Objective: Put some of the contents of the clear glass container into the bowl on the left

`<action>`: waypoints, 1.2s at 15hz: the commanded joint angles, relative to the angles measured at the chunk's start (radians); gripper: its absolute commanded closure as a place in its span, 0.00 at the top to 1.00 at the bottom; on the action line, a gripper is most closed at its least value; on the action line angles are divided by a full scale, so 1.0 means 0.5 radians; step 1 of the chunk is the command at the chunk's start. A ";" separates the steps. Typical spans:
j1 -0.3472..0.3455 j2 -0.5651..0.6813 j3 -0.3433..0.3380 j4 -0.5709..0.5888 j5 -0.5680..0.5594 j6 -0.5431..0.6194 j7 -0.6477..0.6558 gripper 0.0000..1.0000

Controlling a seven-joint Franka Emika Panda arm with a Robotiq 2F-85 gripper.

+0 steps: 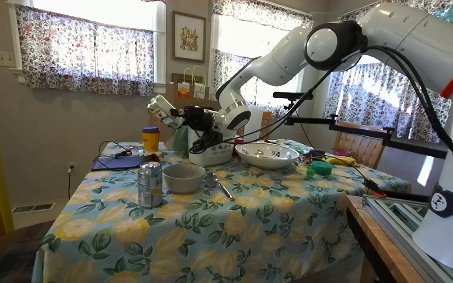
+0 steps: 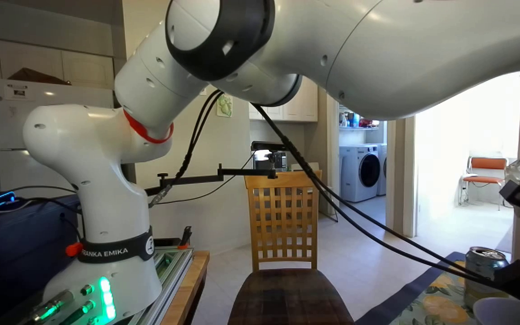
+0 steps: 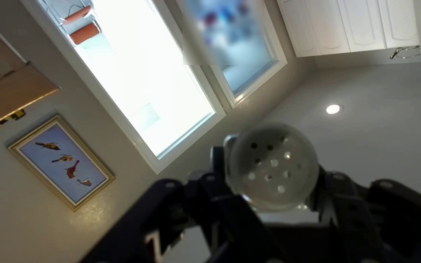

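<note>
Container (image 1: 162,111), clear and tilted, is up off the desk (image 1: 269,188) in the claw (image 3: 268,173), whose jaws, parted just enough, clamp its sides; a holed end shows in the wrist view. Whether it is above the small bowl (image 1: 184,178) I can't tell. A pour off-centre could land by the can (image 1: 150,184) or spoon (image 1: 225,190); a loose grip could let it twist. Lemon-print cloth (image 1: 195,239) covers the desk, with flowered curtains (image 1: 85,55) behind and a chair (image 2: 287,289) in an exterior view.

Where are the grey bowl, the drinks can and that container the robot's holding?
Grey bowl (image 1: 183,184): in an exterior view, outer wall.
Drinks can (image 1: 150,185): in an exterior view, printed side.
Held container (image 3: 273,168): wrist view, camera-facing round end.
</note>
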 commanded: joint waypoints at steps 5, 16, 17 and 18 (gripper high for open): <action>-0.035 0.108 -0.015 0.140 0.033 -0.033 0.054 0.25; -0.049 0.147 -0.016 0.173 0.057 -0.011 0.081 0.25; -0.040 0.137 0.010 0.178 0.078 -0.017 0.088 0.25; -0.026 0.129 0.024 0.182 0.087 -0.023 0.089 0.25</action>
